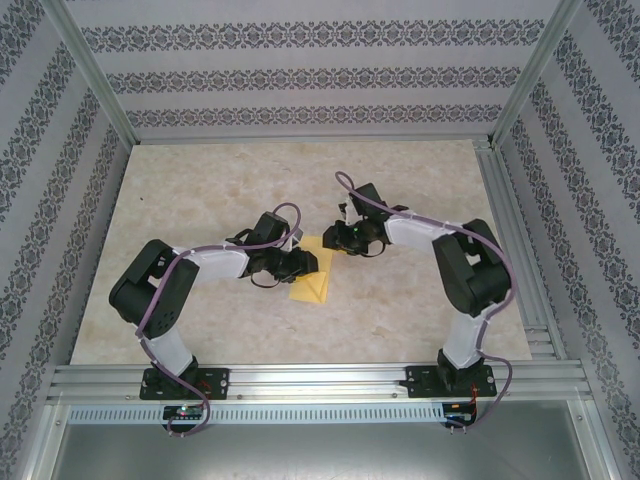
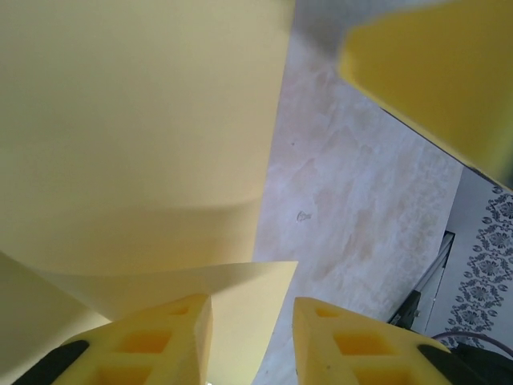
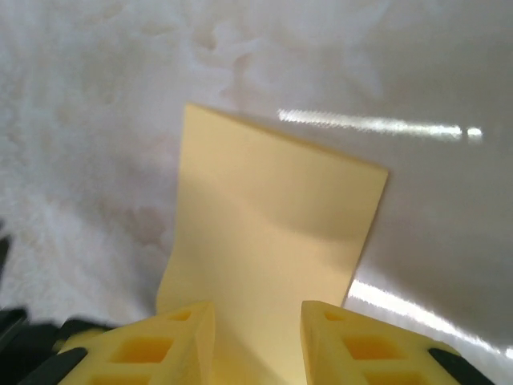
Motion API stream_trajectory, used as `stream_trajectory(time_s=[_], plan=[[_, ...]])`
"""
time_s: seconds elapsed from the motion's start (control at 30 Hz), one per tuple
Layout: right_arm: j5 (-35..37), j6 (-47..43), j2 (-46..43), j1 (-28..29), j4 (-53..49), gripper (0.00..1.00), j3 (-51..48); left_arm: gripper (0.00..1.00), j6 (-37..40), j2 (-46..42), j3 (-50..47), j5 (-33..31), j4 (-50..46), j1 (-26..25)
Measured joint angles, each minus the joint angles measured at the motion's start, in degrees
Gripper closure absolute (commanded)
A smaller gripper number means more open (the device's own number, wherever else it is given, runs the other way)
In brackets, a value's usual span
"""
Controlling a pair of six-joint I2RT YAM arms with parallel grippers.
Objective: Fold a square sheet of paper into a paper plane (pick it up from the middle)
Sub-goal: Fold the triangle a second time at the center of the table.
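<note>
L claw (image 1: 308,262): 2 yellow lattice-plastic fingers (image 2: 160,341), part spread; grip can't tell. 1 paper sheet (image 1: 312,288), thin, plain yellow, creased, curling up, mid marbled table (image 1: 200,200), edges btwn both claws' fingers. R claw (image 1: 336,241): 2 same fingers (image 3: 357,345), part spread; can't tell.

1 square sheet of paper (image 1: 312,288), yellow, creased. 2 arms: left arm (image 1: 200,262), right arm (image 1: 430,232). 2 sets of jaws, 2 yellow fingers (image 3: 152,345) per set, 4 total. 2 purple cables (image 1: 152,318). 1 desk (image 1: 400,180).
</note>
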Motion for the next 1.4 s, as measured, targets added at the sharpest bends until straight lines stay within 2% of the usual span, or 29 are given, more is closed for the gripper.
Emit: stream_trajectory(time_s=[0.2,0.63,0.83,1.1,1.4], plan=[[-2.47,-1.29,-5.79,0.20,-0.04,0.65,-4.96,0.73,0.09,0.02,0.00,-0.87,0.00,0.00],[-5.86,-1.20,-2.99,3.17,0.55,0.67,-7.06,0.76,0.09,0.02,0.00,-1.07,0.00,0.00],[-6.45,-1.16,-1.20,3.19,1.01,0.72,-7.06,0.77,0.07,0.02,0.00,-1.07,0.00,0.00],[-8.68,-0.22,-1.20,3.43,3.67,0.89,-7.34,0.77,0.07,0.02,0.00,-1.05,0.02,0.00],[-8.79,0.09,-1.20,3.10,4.92,0.93,-8.31,0.76,-0.52,1.38,0.00,-0.52,1.33,0.00]])
